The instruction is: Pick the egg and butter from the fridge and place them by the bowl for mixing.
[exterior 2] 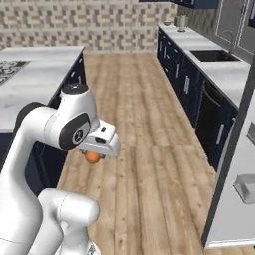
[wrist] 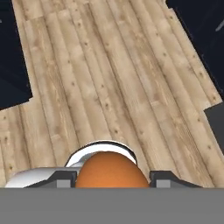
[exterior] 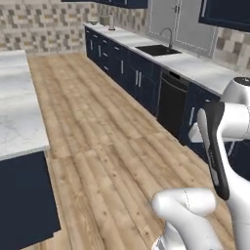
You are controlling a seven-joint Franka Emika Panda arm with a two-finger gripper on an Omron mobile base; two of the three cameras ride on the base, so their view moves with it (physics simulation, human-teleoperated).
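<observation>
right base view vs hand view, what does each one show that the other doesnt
The right base view alone shows the marble island counter, the sink in the long counter, the tiled back wall and the arm itself. The hand view alone shows the two dark fingertips flanking the egg. Both show the orange-brown egg held in the gripper, over the wooden floor between dark navy cabinets.

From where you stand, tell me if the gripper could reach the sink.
Probably not: the gripper is shut on the egg over bare floor, and the sink lies far along the counter.
</observation>
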